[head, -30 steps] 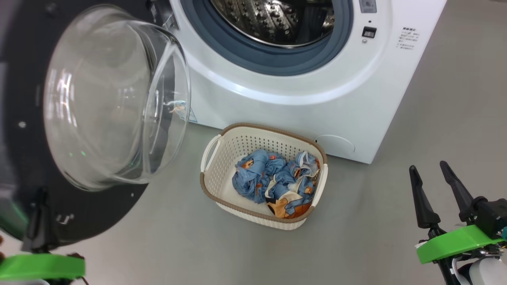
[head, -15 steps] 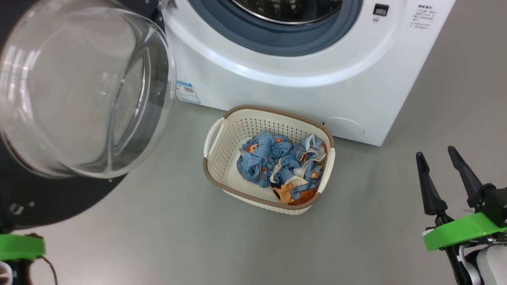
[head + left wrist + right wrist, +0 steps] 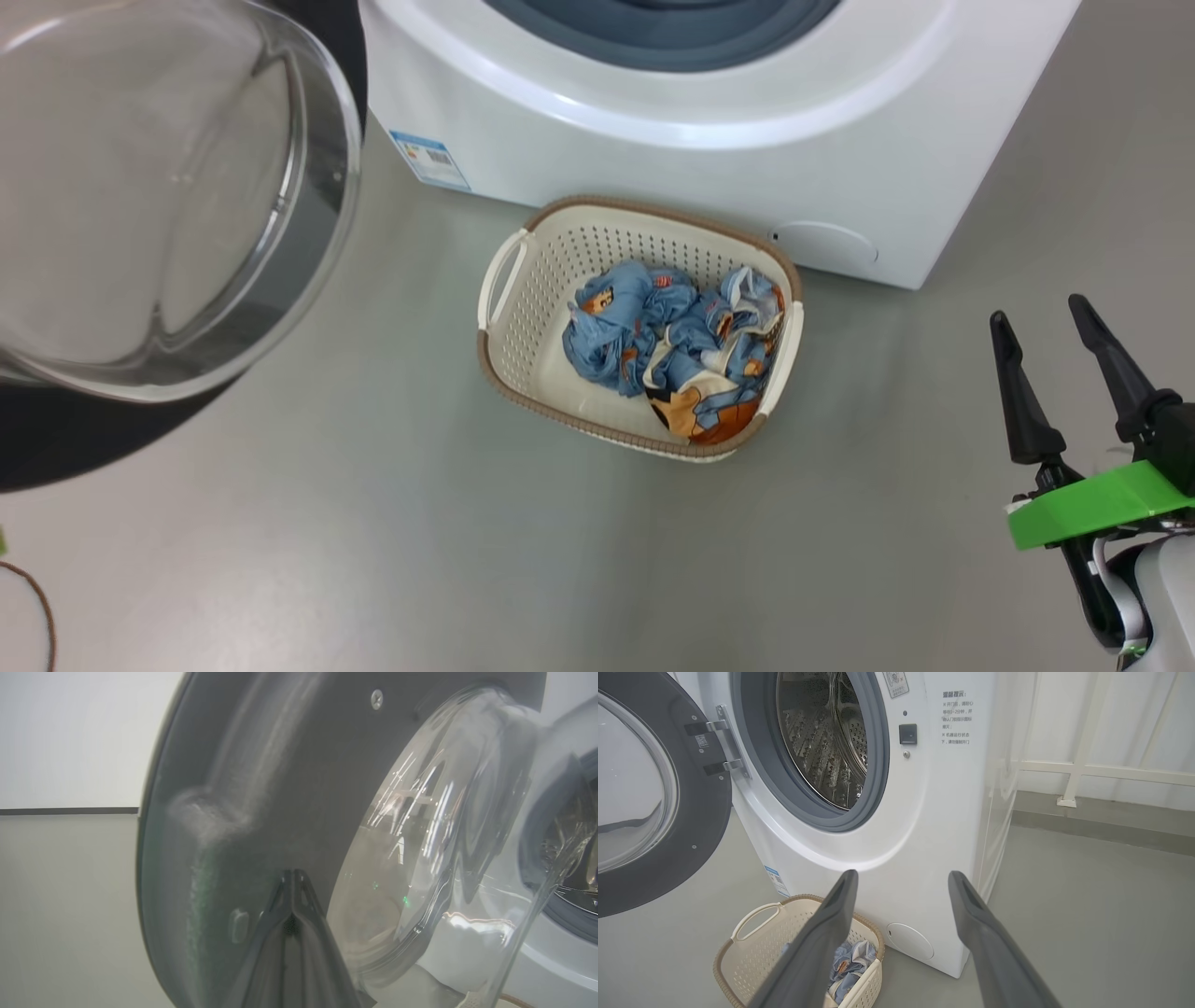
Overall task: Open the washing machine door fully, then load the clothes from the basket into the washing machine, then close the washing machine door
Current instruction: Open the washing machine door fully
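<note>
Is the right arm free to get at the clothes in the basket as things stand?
Probably yes. The right tool is open and empty, the clothes lie uncovered in the basket, only bare floor lies between, and the open washing machine door hangs off to the left, clear of that path.

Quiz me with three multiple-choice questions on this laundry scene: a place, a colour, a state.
1. Where are the clothes? A. In the drum B. In the basket C. On the floor
2. What colour is the basket's rim? A. Green B. Brown C. Black
3. The washing machine door is: A. Swung open B. Shut C. Missing
Answers: 1 B, the blue garments lie bunched inside it; 2 B, a brown woven band tops the cream wall; 3 A, it stands swung away from the washing machine.
</note>
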### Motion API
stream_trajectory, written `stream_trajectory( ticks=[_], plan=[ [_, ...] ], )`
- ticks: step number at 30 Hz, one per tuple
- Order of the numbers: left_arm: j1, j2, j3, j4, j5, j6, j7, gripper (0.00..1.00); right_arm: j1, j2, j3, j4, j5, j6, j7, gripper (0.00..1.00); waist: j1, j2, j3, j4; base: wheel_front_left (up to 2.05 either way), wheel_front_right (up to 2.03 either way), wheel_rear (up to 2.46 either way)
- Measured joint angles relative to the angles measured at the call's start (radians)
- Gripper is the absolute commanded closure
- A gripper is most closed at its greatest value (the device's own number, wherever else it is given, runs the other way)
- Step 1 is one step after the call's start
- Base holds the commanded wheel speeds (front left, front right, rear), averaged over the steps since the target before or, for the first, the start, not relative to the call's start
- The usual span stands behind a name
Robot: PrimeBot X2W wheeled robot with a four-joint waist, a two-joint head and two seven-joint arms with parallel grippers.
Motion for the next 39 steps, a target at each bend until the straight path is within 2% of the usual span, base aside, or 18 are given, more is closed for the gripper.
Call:
stream_trajectory(
  ticks=[11,21,30,39],
  plan=[
    [-0.134,0.038,0.119,0.144,0.08,-0.024,0.0,1.0,-0.051,-0.016,0.004,0.003,-0.012,0.0,0.0,0.0,0.0,0.0,0.08,-0.001,0.0,0.0,0.0],
    [-0.233,0.081,0.175,0.251,0.151,-0.026,0.0,1.0,-0.085,-0.035,0.006,-0.001,-0.026,0.0,0.0,0.0,0.0,0.0,0.15,-0.011,0.0,0.0,0.0],
    [-0.269,0.091,0.211,0.284,0.198,-0.026,0.0,1.0,-0.103,-0.041,0.006,-0.006,-0.027,0.0,-0.003,0.0,0.0,0.0,0.187,-0.026,0.0,0.0,0.0],
    [-0.273,0.092,0.241,0.293,0.239,-0.026,0.0,1.0,-0.103,-0.027,0.006,-0.001,-0.027,0.0,-0.004,0.0,0.0,0.0,0.165,-0.038,0.0,0.0,0.0]
  ],
)
